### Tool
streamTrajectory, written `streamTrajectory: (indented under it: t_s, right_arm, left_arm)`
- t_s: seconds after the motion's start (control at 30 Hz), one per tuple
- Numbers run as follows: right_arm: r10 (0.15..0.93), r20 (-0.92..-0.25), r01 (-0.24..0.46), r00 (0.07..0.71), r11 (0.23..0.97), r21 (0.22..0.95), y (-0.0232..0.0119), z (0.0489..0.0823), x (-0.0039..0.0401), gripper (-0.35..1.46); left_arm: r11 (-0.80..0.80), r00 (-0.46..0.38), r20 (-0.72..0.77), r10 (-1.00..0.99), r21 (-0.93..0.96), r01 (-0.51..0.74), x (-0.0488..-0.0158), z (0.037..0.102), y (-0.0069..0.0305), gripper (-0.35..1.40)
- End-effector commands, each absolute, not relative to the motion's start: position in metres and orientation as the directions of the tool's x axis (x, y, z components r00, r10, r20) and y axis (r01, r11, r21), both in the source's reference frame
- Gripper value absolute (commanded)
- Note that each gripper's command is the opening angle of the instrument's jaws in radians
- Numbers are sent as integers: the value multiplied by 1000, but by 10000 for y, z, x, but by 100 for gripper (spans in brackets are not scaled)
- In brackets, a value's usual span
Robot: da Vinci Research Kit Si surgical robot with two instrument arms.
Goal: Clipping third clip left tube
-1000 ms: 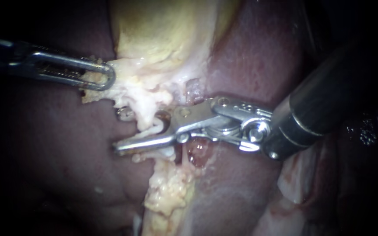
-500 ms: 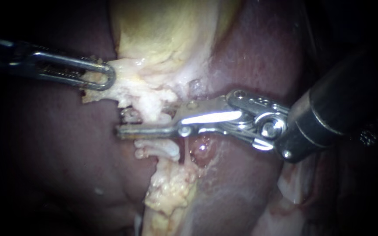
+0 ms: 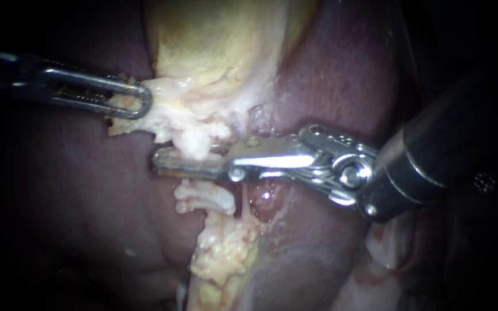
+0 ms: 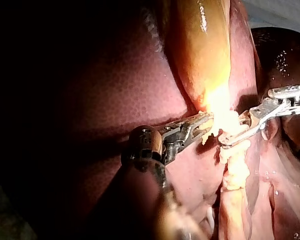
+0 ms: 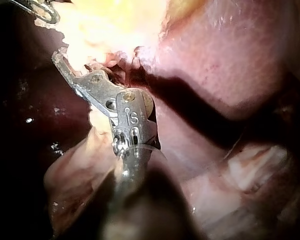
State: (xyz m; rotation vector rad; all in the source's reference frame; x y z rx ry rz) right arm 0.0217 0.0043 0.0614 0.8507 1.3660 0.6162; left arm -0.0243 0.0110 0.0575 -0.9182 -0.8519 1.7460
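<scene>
My left instrument (image 3: 139, 102) comes in from the left, its slotted jaws shut on pale fatty tissue (image 3: 171, 118) at the foot of the yellow gallbladder (image 3: 214, 40). My right instrument (image 3: 158, 163) reaches across from the right, and its long thin jaws lie together across the pale tube (image 3: 194, 147). The tube goes into them from above, and a white stub of it (image 3: 208, 196) shows just below. In the right wrist view the same jaws (image 5: 58, 56) press into bright pale tissue. The left wrist view shows both instruments' tips (image 4: 205, 125) (image 4: 225, 143) meeting at the lit stalk.
Dark red liver (image 3: 76, 219) surrounds the stalk on both sides. A lumpy strip of yellow fat (image 3: 223, 253) runs down from the tube. A raw, wet red patch (image 3: 266, 204) lies under the right instrument's hinge.
The right instrument's jaws stood open around the tube a second ago. They have since come together on it and shifted slightly up. The left instrument has not moved.
</scene>
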Motion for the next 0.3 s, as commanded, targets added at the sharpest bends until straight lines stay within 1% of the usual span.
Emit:
streamTrajectory:
  t_s: [0.03,0.3]
  right_arm:
    - [804,-581,99,129,573,814,43,615,217,-35]
    - [803,-581,107,131,571,814,45,618,216,-35]
  left_arm:
    - [-303,-264,-205,942,-856,-418,-243,575,110,-35]
    - [-303,-264,-205,942,-856,-418,-243,576,110,-35]
